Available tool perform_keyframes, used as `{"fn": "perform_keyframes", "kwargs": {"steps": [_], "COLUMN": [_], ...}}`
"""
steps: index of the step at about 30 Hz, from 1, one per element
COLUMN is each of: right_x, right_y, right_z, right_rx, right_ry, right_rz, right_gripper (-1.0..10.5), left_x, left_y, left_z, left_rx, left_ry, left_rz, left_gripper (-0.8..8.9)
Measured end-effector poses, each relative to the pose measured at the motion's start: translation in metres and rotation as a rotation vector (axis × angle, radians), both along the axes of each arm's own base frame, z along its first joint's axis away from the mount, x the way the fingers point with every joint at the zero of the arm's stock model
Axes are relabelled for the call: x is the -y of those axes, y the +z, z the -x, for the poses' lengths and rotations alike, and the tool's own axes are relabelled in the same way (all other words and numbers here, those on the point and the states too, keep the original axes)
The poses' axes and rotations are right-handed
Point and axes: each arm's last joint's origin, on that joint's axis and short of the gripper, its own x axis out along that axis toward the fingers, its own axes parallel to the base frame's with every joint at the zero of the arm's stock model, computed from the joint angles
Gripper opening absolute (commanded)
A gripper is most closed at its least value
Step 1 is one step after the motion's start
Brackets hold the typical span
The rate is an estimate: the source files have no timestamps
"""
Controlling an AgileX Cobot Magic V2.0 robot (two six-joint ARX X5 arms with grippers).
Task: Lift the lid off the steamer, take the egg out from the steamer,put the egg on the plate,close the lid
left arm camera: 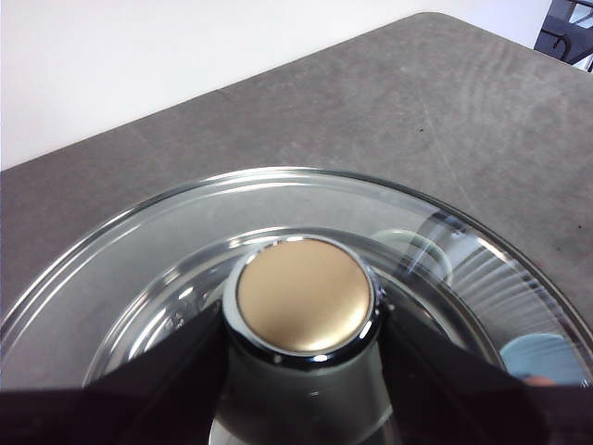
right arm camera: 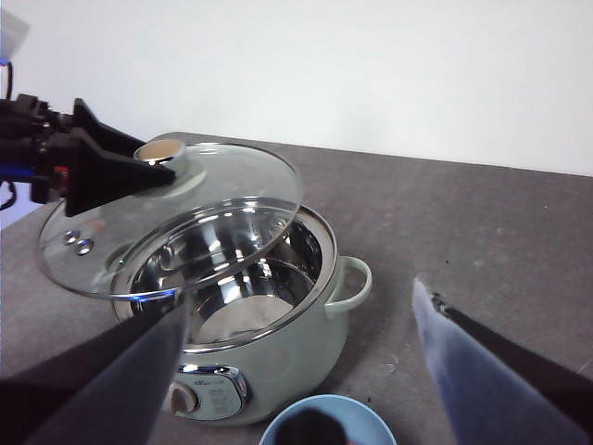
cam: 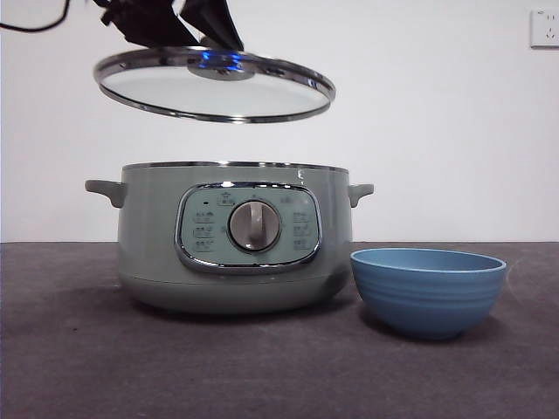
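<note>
The glass lid hangs tilted in the air above the open sage-green steamer. My left gripper is shut on the lid's knob, with a jaw on each side of it. The right wrist view shows the lid over the steamer's far side, its shiny inside exposed. A pale shape lies at the pot's bottom; I cannot tell if it is the egg. The blue plate stands just right of the steamer. My right gripper is open and empty, high above the steamer's front and the plate.
The steamer and plate stand on a dark grey table. A white wall is behind, with a socket at the upper right. The table's far corner shows in the left wrist view.
</note>
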Motion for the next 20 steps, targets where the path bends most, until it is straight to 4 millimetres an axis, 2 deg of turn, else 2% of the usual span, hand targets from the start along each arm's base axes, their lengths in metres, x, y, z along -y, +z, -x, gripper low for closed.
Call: {"fn": "perform_keyframes", "kwargs": {"steps": [10, 20], "right_x": [0.000, 0.000], "right_y": [0.000, 0.000], "right_z": [0.000, 0.000], "right_rx": [-0.002, -0.002], "right_ry": [0.000, 0.000], "right_rz": [0.001, 0.001], "right_gripper": [4.1, 4.1], "left_x": [0.012, 0.017], "left_y": [-0.031, -0.040], "left_z": [-0.022, -0.031], "left_rx": [-0.070, -0.064], "left_ry": [0.001, 0.001], "left_rz": [-0.039, -0.035], "left_gripper": [-0.08, -0.08]}}
